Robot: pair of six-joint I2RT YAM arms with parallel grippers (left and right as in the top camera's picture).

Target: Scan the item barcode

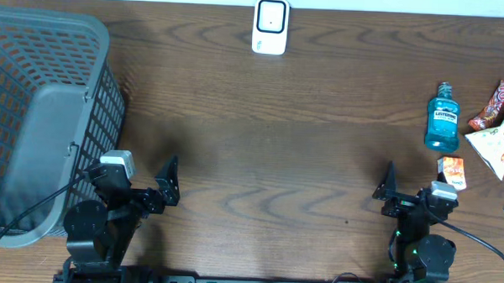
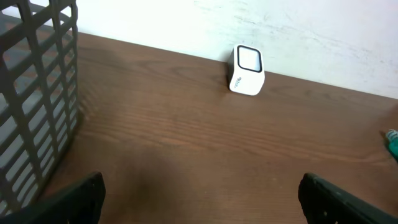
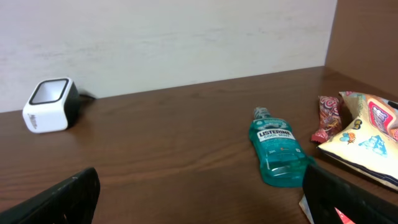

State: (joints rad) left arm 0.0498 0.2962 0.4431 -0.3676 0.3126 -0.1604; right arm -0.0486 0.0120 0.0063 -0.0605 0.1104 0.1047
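Brown wood-grain table (image 1: pixel 303 118) fills the overhead view, running back to a pale wall (image 3: pixel 174 37) at its far edge. Next in size is a grey slatted plastic basket (image 1: pixel 102 103), which sits at the table's left end, just beside the left arm's base.

The two arms sit at the near edge, well apart. The left gripper (image 1: pixel 168 182) points toward the far edge with its fingers spread wide and nothing between them; its wrist view shows only bare table in the gap. The right gripper (image 1: pixel 388 188) is posed the same way, jaws wide apart and empty.

The items to be scanned lie together at the right end of the table, none of them touched by either arm. A white and yellow snack bag (image 1: pixel 500 137) lies nearest the right edge, with a red-brown packet (image 1: pixel 493 106) just beyond it. A teal mouthwash bottle (image 1: pixel 443 119) lies flat on its side just left of them, its cap toward the wall and its label facing up. A small orange box (image 1: pixel 453 171) lies near the right gripper, just beside the base of the bottle.

The white barcode scanner (image 1: pixel 270 26) stands at the middle of the far edge, against the wall and well apart from the items.
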